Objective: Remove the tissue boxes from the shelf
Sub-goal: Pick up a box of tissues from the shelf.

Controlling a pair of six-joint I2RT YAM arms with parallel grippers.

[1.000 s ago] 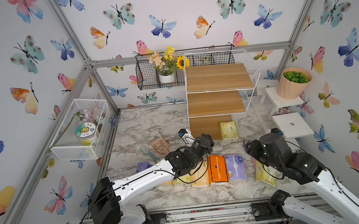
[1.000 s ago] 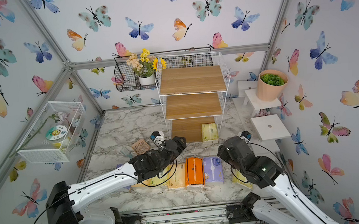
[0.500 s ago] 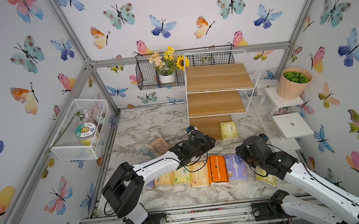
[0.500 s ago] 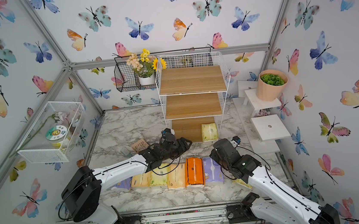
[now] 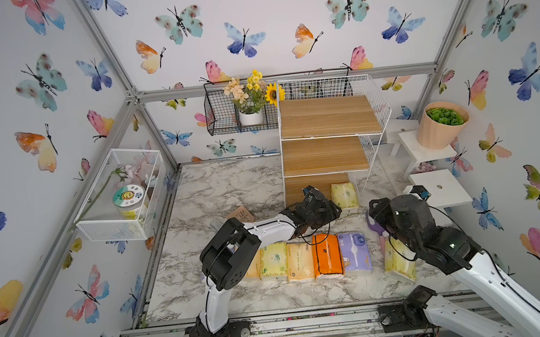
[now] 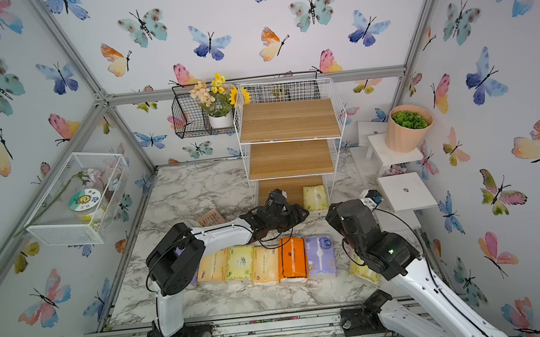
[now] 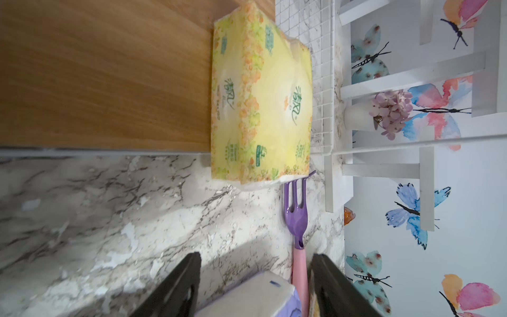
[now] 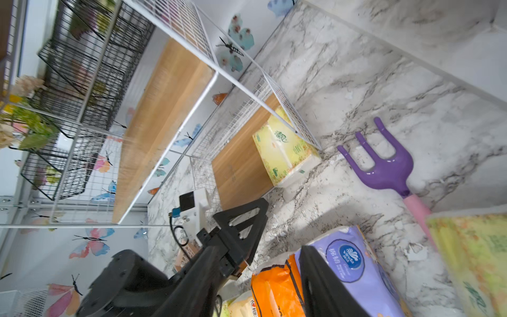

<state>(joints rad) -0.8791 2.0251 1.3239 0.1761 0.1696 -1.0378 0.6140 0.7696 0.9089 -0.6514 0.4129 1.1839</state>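
- Left gripper (image 7: pixel 255 256): its fingers (image 7: pixel 178 285) are being held spread wide and nothing is being pinched. Just marble table (image 7: pixel 109 219), the end of the lavender pack (image 7: pixel 247 295) and a pink handle are being seen through the gap.
- The spread jaws are being aimed at the yellow-green pack (image 7: pixel 260 104) (image 5: pixel 344 196), with a strip of marble being left between, so no contact.
- Right gripper (image 5: pixel 377 212): both fingers are being shown in its wrist view, hanging over the lavender pack and the orange pack (image 8: pixel 274 291). It's being held part open. In both top views it's being hidden under the arm.
- The yellow-green pack is being parked flat on the bottom board of the shelf (image 5: pixel 327 116). It's at the right end, tucked against the mesh side, with its front end poking past the board's edge.
- A purple rake (image 8: pixel 384 164) with a pink handle is being left on the table just beside that pack, tines right at its front corner.
- Nearer the front, a row of packs (image 5: pixel 299 261) is being laid out side by side, touching, with the orange pack and lavender pack at its right end.
- One more yellow pack (image 5: pixel 398 266) is being half covered by the right arm, slightly apart from the row.
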